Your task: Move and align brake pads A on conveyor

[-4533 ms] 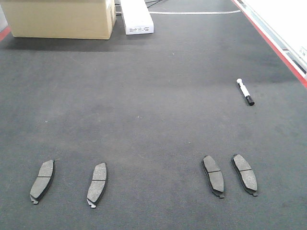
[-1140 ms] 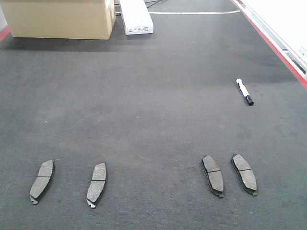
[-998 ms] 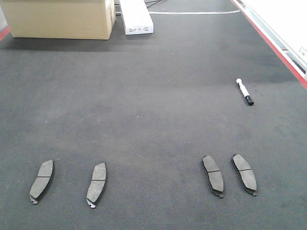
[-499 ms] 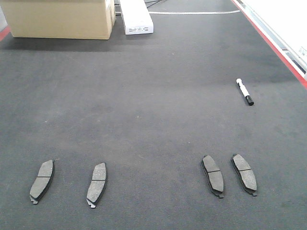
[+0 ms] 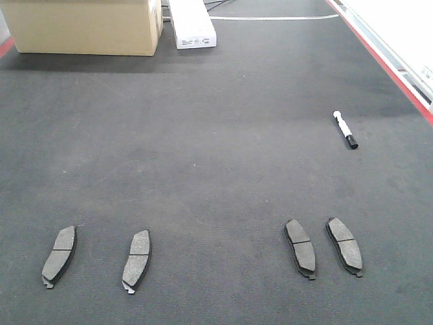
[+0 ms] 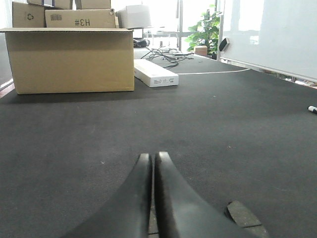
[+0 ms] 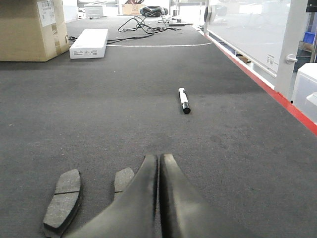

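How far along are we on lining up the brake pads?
Done: nothing visible. The four brake pads lie on the conveyor as two separate, oppositely tilted pairs.

In hand: nothing. The left gripper and right gripper are both shut and empty, well above the belt; the right one sits beside two pads.

Left: moving and aligning all four.

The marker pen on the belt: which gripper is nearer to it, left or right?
Right. The right gripper has the marker pen just ahead, slightly to its right. From the left gripper, the pen sits far off at the right edge.
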